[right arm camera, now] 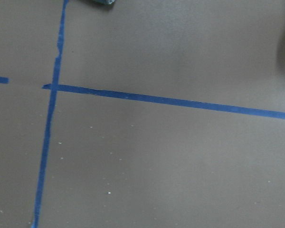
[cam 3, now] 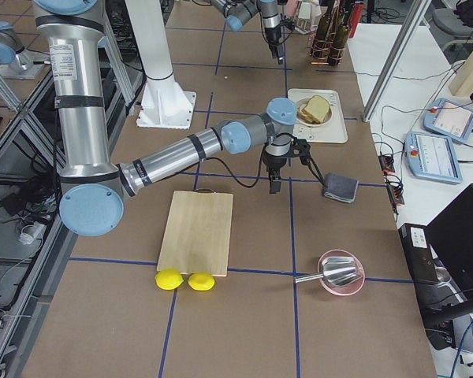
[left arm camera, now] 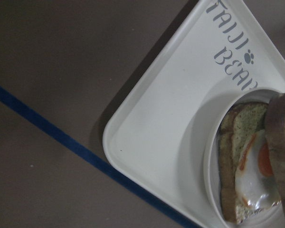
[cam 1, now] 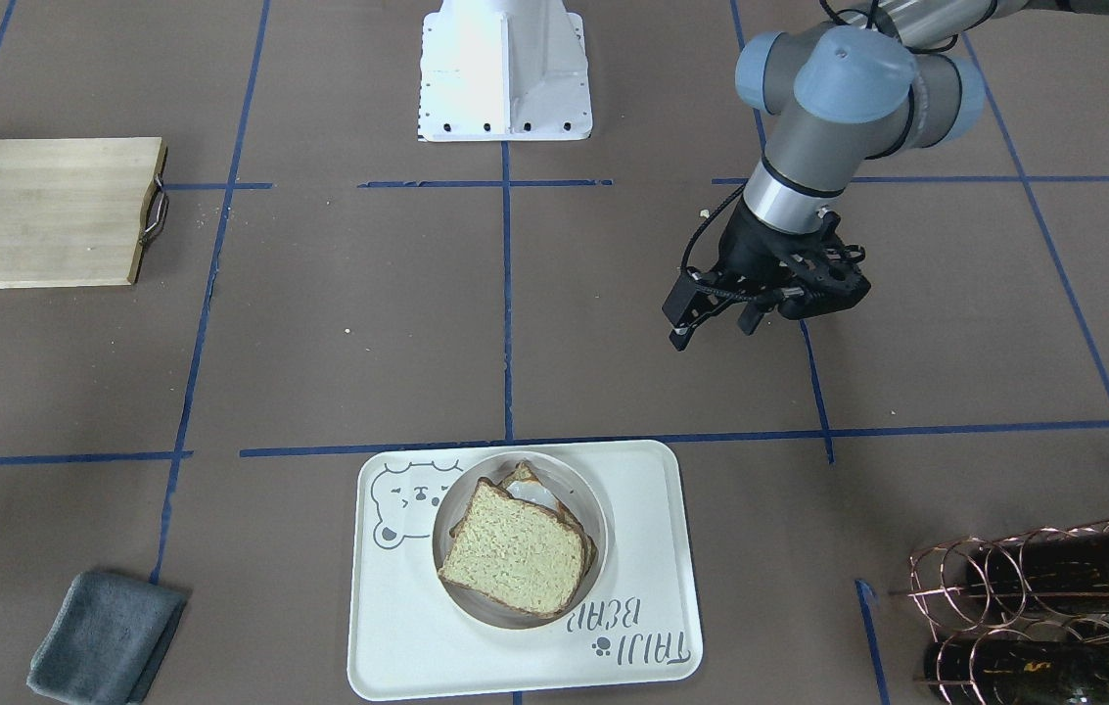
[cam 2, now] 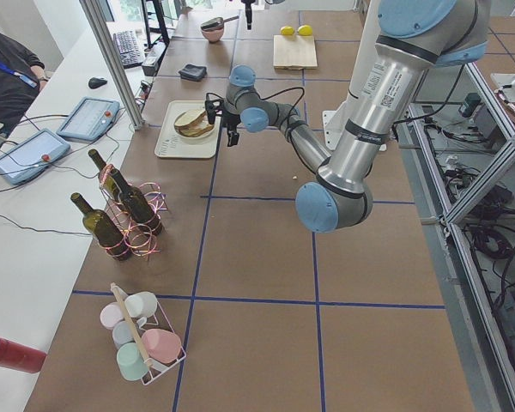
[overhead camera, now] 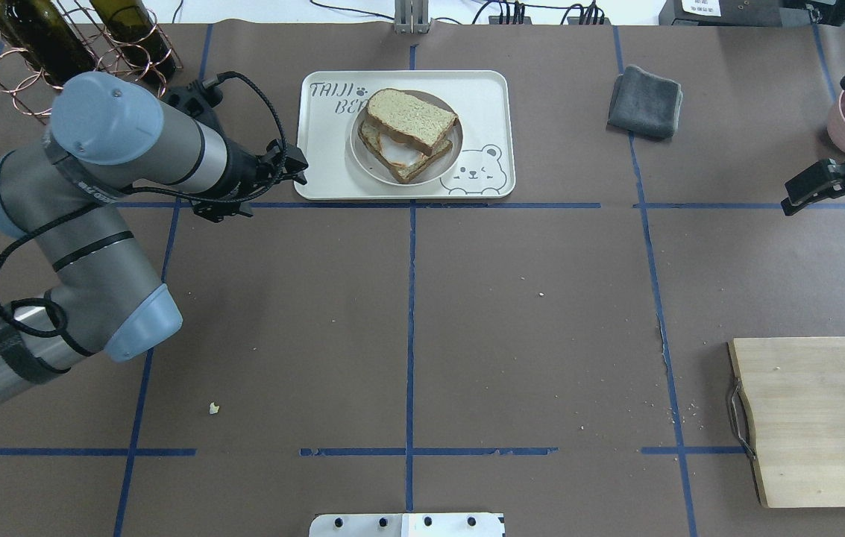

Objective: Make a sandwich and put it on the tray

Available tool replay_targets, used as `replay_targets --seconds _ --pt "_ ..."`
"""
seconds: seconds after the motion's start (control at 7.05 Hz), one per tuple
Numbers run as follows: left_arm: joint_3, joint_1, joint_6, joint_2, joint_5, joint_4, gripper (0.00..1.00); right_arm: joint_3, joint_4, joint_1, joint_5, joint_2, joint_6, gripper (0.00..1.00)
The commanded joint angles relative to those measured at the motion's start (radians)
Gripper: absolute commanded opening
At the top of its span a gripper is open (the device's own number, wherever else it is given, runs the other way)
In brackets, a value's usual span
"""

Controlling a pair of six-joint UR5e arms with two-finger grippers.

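The sandwich (cam 1: 515,558) lies on a small round white plate (cam 1: 596,499) on the white bear tray (cam 1: 642,509). It is two bread slices with a fried egg between them, the top slice shifted off the lower one. In the overhead view the sandwich (overhead camera: 411,119) and tray (overhead camera: 325,164) are at the table's far middle. The left wrist view shows the egg and bread (left arm camera: 249,161) and the tray corner (left arm camera: 171,128). My left gripper (cam 1: 774,315) hovers beside the tray (overhead camera: 273,183), apart from it, looking open and empty. My right gripper (overhead camera: 821,190) hangs empty far off; its jaws are open.
A wooden board with a metal handle (overhead camera: 825,418) lies near the right arm. A folded grey cloth (overhead camera: 646,101) lies right of the tray. A copper rack with wine bottles (overhead camera: 64,45) stands behind the left arm. A pink bowl (overhead camera: 843,119) sits at the right edge.
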Motion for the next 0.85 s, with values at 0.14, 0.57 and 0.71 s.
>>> replay_targets --seconds 0.14,0.57,0.71 --pt "-0.102 -0.186 0.468 0.099 -0.103 0.201 1.00 -0.153 -0.004 0.178 0.011 -0.001 -0.294 1.00" --pt "-0.073 -0.477 0.981 0.274 -0.269 0.260 1.00 -0.186 -0.034 0.249 0.061 -0.006 -0.366 1.00" --pt "-0.043 -0.569 1.124 0.331 -0.305 0.283 1.00 -0.182 -0.030 0.253 0.058 -0.007 -0.364 1.00"
